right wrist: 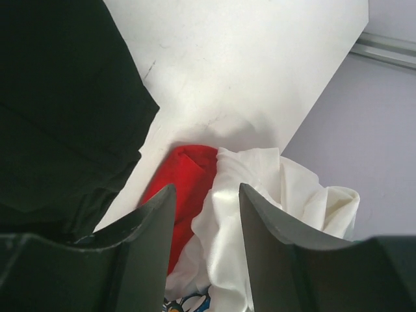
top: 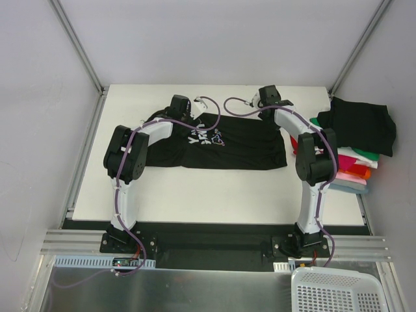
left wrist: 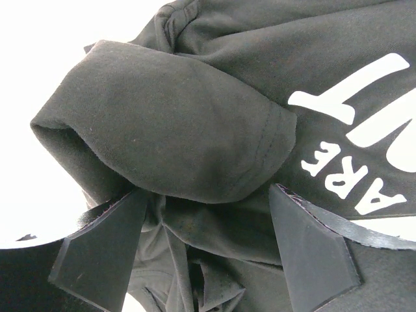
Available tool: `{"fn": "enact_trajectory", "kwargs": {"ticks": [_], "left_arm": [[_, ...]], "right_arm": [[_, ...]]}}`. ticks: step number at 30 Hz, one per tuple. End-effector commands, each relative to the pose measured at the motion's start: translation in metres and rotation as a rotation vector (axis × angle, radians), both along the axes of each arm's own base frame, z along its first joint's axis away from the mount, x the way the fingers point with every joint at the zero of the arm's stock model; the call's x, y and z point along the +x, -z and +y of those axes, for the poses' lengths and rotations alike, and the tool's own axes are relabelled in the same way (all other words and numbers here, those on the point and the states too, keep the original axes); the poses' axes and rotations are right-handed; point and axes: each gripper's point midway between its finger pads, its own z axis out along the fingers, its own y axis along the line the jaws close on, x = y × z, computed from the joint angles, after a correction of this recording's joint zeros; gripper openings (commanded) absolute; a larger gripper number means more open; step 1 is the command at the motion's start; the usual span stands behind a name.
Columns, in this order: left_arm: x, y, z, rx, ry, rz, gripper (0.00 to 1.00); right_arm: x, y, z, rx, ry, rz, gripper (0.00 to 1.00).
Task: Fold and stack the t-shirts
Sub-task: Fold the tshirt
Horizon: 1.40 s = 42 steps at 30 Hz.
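From where I'm standing most of the work looks done: at the right edge of the top view sits a pile of folded t-shirts (top: 354,166), a black one (top: 363,123) on top and green, pink, red, orange and blue-grey edges showing beneath it. The black t-shirt with white lettering (top: 227,143) lies spread across the middle of the white table (top: 214,195), not yet folded, so by my reckoning that one is in hand now. The left gripper (left wrist: 208,195) is at the shirt's upper left corner, its fingers (left wrist: 97,253) standing wide to either side of a bunched sleeve (left wrist: 175,130), straddling it without pinching it. The right gripper (right wrist: 207,188) is near the shirt's upper right corner. Its jaws are parted with a clear gap, and through that gap I see crumpled white cloth (right wrist: 260,188) beside a bit of red cloth (right wrist: 185,175). Nothing looks clamped there. The white piece, rumpled as it is, probably needs folding too, so I'd guess at least two garments are left before the pile is complete
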Motion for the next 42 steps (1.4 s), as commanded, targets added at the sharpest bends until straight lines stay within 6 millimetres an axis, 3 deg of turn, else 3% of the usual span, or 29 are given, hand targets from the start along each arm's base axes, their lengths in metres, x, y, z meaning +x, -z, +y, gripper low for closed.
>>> {"fn": "enact_trajectory", "kwargs": {"ticks": [1, 5, 8, 11, 16, 25, 35, 40, 42], "left_arm": [[0.006, -0.015, 0.003, -0.023, -0.017, -0.039, 0.76], [0.007, -0.016, 0.002, -0.022, -0.015, -0.042, 0.76], [0.008, -0.015, 0.003, -0.016, -0.016, -0.042, 0.76], [0.008, -0.014, 0.003, -0.015, -0.017, -0.041, 0.76], [0.006, -0.013, 0.003, -0.018, -0.017, -0.037, 0.76], [0.005, -0.012, 0.003, -0.02, -0.012, -0.033, 0.76], [0.003, -0.009, 0.003, -0.023, -0.013, -0.026, 0.76], [0.003, -0.011, 0.002, -0.029, -0.013, -0.027, 0.76], [0.003, -0.012, 0.001, -0.034, -0.013, -0.029, 0.76]], "right_arm": [[0.012, -0.019, -0.004, -0.028, 0.005, -0.047, 0.47], [0.002, -0.031, 0.014, 0.046, -0.022, -0.053, 0.5], [-0.015, -0.042, 0.046, 0.13, -0.072, -0.014, 0.53], [-0.034, -0.035, 0.071, 0.128, -0.126, 0.058, 0.53], [-0.049, -0.015, 0.087, 0.152, -0.14, 0.134, 0.5], [-0.062, 0.01, 0.079, 0.107, -0.141, 0.221, 0.46], [-0.074, 0.013, 0.084, 0.166, -0.119, 0.204, 0.45], [-0.058, -0.03, 0.065, 0.121, -0.085, -0.012, 0.45], [-0.041, -0.051, 0.044, 0.043, -0.026, -0.134, 0.37]]}}
